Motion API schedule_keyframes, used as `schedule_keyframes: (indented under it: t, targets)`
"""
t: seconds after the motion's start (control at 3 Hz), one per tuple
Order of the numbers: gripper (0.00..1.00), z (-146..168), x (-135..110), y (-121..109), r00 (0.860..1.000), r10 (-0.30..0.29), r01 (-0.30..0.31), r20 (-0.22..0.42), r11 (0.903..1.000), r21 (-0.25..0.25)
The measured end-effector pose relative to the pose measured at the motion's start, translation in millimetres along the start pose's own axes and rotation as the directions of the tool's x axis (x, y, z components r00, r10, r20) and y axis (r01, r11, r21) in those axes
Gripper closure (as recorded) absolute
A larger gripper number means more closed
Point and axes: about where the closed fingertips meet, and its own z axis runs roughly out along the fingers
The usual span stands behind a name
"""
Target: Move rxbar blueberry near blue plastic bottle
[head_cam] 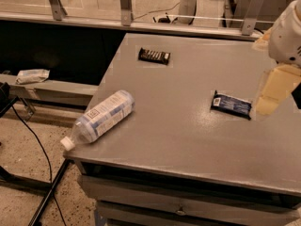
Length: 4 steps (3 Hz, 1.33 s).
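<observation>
The rxbar blueberry (231,105), a dark navy bar with a small white patch at its left end, lies flat on the right part of the grey table (178,140). The blue plastic bottle (101,117) lies on its side at the table's front left corner, with its white cap sticking out over the edge. My gripper (267,106) hangs at the right edge of the view, just right of the rxbar and well above the table, holding nothing I can see. It is far from the bottle.
A black-brown bar with pale lettering (154,55) lies at the table's back left. A railing with metal posts (125,6) runs behind the table. A crumpled packet (32,75) lies on a low ledge to the left. Cables (28,135) trail on the floor.
</observation>
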Motion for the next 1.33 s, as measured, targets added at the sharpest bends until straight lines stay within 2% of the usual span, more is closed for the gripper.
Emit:
schedule_keyframes:
  t: [0.33,0.67,1.0,1.33]
  targets:
    - [0.0,37.5,4.3,-24.5,0.999,0.044,-0.044,0.008,0.9988,-0.023]
    - [0.0,74.5,13.7,-37.8,0.997,0.082,-0.082,-0.006,0.9948,-0.06]
    - [0.0,109.5,29.2,-38.8,0.994,0.103,-0.106,-0.035,0.9896,-0.097]
    - [0.0,126.9,34.5,-36.7,0.994,0.098,-0.104,-0.055,0.9876,-0.118]
